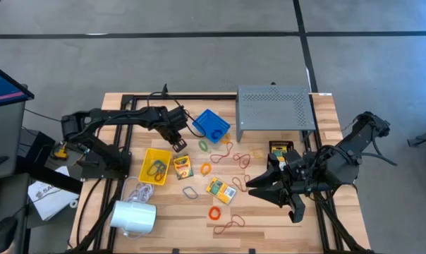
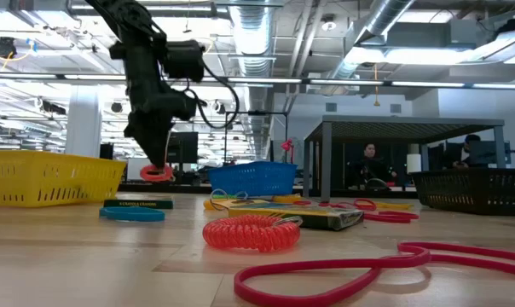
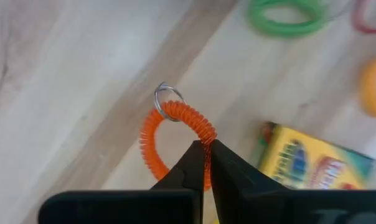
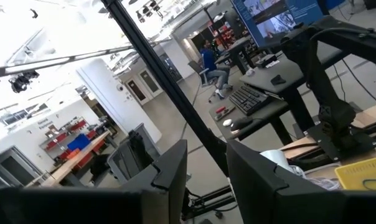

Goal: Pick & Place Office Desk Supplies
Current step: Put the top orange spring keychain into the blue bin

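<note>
In the left wrist view alone, left gripper (image 3: 206,163) jaws pinch an orange coil band (image 3: 175,134).

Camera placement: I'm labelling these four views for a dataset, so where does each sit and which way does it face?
High: overhead, straight down on the table; both arms show.
Low: table height, level across; left arm holds an orange coil band.
Left wrist: looks down past the left gripper, shut on that coil band.
Right wrist: aims at the room; right gripper open.
Shared: crayon box in high and left wrist.
</note>
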